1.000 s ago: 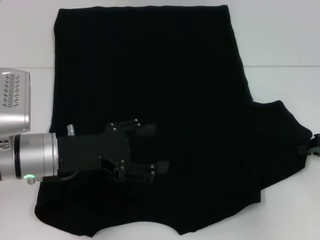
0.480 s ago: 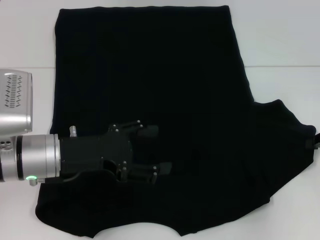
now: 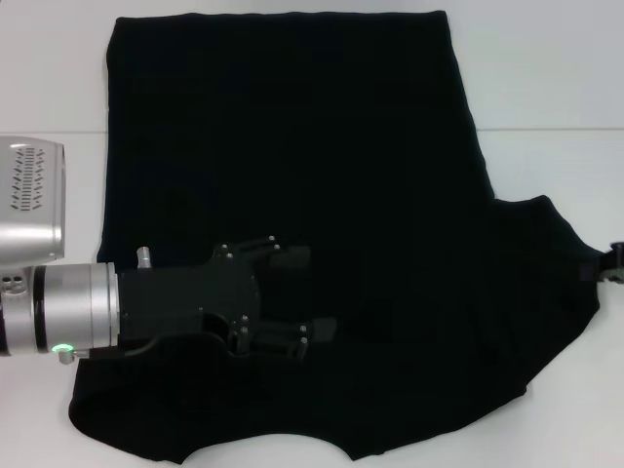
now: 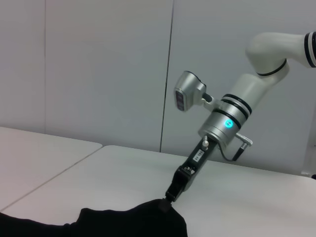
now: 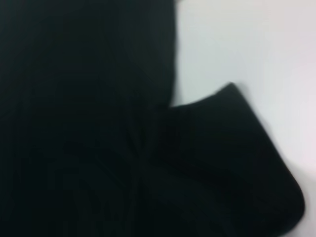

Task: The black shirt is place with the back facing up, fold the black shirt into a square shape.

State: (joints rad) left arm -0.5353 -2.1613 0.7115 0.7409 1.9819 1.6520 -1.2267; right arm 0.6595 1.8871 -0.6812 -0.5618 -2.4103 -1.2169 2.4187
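Note:
The black shirt (image 3: 292, 146) lies spread flat on the white table (image 3: 546, 78), plain side up. My left gripper (image 3: 306, 293) hovers open over the shirt's near left part, nothing between its fingers. My right gripper (image 3: 613, 263) shows only partly at the right edge, at the tip of the right sleeve (image 3: 556, 263). In the left wrist view the right gripper (image 4: 166, 204) is pinched shut on a raised peak of the shirt (image 4: 128, 224). The right wrist view shows the shirt (image 5: 74, 123) with its sleeve (image 5: 232, 168) on the table.
A seam runs across the white table (image 3: 546, 130) behind the sleeve. The shirt's collar edge (image 3: 263, 450) curves near the table's front. A grey wall (image 4: 98, 64) stands beyond the table (image 4: 123, 168).
The right sleeve's lower edge has spread outward to the right, and the right gripper has shifted slightly farther back. The left gripper has drifted a little nearer and rightward.

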